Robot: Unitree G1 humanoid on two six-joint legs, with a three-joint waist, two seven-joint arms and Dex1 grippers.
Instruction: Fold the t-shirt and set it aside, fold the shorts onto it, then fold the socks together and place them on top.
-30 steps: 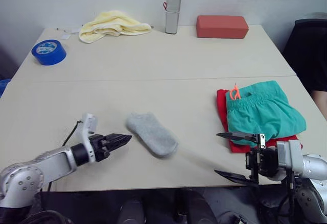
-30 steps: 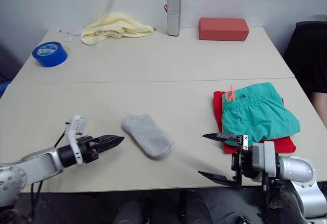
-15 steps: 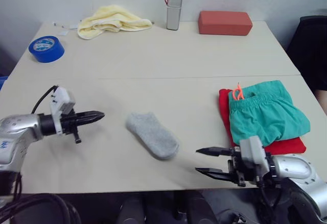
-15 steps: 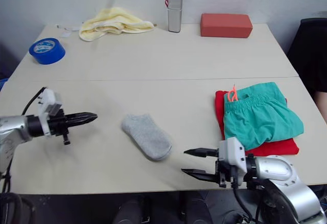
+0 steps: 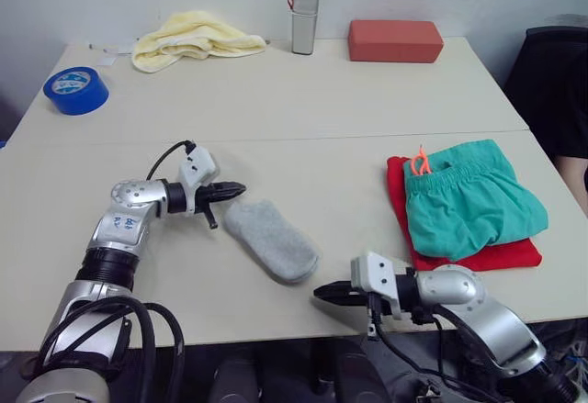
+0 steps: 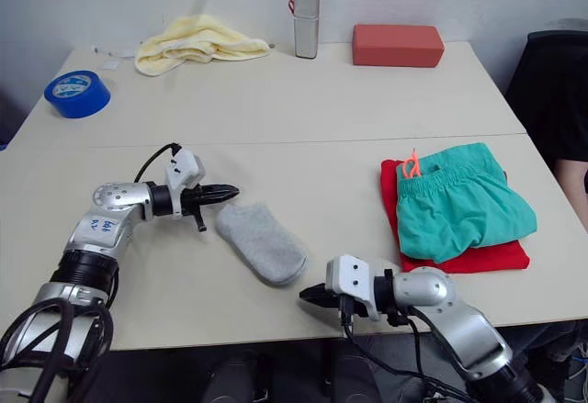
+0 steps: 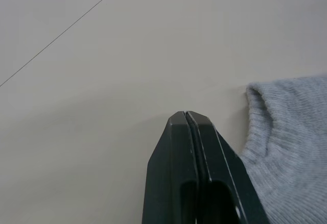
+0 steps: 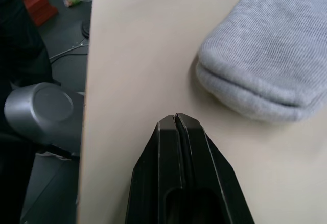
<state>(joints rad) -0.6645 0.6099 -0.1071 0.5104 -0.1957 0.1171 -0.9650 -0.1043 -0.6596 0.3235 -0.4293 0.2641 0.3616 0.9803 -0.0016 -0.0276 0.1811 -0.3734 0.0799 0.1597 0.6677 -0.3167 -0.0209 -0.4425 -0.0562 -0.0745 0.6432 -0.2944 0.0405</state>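
Grey socks [image 5: 272,251] lie near the front of the desk [image 5: 303,100], between both end effectors. Left end effector [image 5: 231,187] is closed and empty by the cuff; right end effector [image 5: 323,292] is closed and empty near the toe. Teal shorts [image 5: 469,199] rest on the red t-shirt [image 5: 478,258], well off to the right.

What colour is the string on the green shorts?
Bright orange-pink. The drawstring sticks up at the waistband of the shorts, clearest in the left eye view.
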